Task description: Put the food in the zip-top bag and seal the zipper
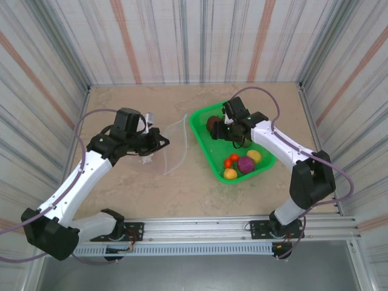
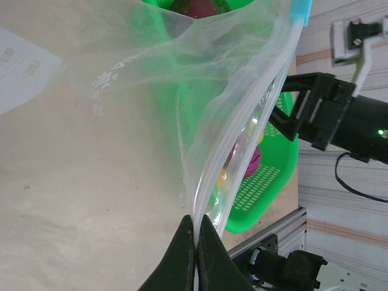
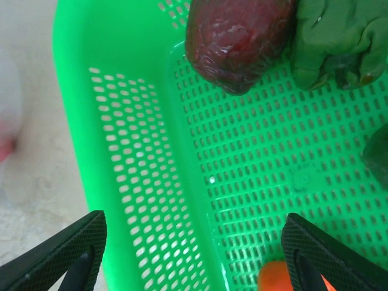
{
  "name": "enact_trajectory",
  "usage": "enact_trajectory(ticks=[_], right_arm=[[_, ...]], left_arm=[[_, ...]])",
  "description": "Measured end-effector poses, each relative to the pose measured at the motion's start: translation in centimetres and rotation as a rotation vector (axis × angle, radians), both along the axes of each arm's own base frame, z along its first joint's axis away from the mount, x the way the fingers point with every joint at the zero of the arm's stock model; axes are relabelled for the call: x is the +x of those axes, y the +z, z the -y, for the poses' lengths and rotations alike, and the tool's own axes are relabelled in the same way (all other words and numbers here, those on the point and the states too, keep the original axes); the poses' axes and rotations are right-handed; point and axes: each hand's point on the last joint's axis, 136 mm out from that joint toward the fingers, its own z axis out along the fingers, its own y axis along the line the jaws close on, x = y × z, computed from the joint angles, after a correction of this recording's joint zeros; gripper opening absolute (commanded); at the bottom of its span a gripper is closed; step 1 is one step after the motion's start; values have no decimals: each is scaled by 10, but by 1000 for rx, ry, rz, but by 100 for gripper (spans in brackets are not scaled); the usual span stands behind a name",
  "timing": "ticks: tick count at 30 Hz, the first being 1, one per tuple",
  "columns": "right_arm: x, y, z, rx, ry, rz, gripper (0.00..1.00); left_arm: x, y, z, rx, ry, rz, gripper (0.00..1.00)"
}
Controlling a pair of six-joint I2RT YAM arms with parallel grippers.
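White links [image 1: 73, 185], black joints [image 1: 312, 182], lilac cables [image 1: 82, 121]; right claw [image 3: 194, 254] black, cross-hatched

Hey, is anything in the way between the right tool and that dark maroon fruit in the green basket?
Nothing visible. The open right tool hangs over bare mesh in the basket, and the maroon fruit lies straight ahead, a green piece beside it.

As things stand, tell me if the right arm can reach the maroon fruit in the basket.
Probably yes: the right gripper hangs open over the green basket, the maroon fruit just ahead, nothing between them.
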Motion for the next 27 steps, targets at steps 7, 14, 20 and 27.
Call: enact_trajectory(ticks=[7,14,20,27], right_arm=[[65,-24,-27,-45,-8,-21,85],[100,-48,-27,-129,-58,-47,87],[102,-62,-15,-187,-99,-80,90],[105,-73,-13,-186,-103,-107,79]], left_arm=[[-5,2,-2,-1,2,-1,0],[-11,8,-11,1,15,5,0],[-11,7,-18,11,28,2,0],[-11,6,-18,13,24,5,0]])
